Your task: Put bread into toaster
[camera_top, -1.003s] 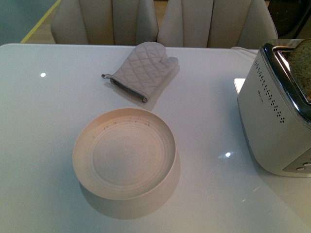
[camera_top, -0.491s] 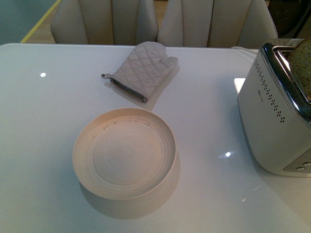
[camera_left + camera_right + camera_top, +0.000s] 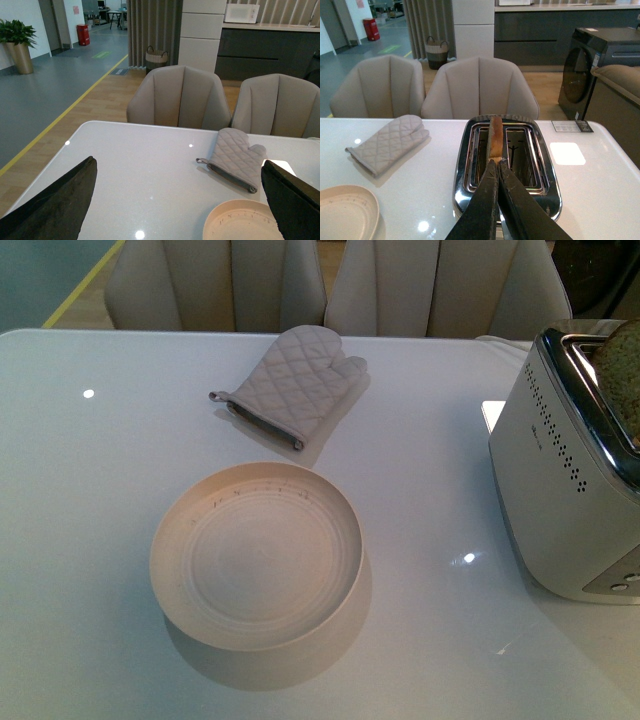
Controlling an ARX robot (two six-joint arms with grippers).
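The silver-white toaster (image 3: 560,470) stands at the table's right edge. The tan speckled bread (image 3: 622,375) rises out of its top. In the right wrist view the toaster (image 3: 545,185) is ahead and below, and the bread (image 3: 495,135) stands on edge in one of the chrome slots. My right gripper (image 3: 497,162) is shut, its tips pressed together well above and short of the slice, with nothing between them. My left gripper (image 3: 177,200) is open and empty above the table's left part. Neither arm shows in the front view.
A round cream plate (image 3: 170,540) sits empty at the table's middle, seen again as the plate (image 3: 215,225) in the left wrist view. A quilted beige oven mitt (image 3: 295,385) lies behind it. Two beige chairs (image 3: 330,285) stand along the far edge.
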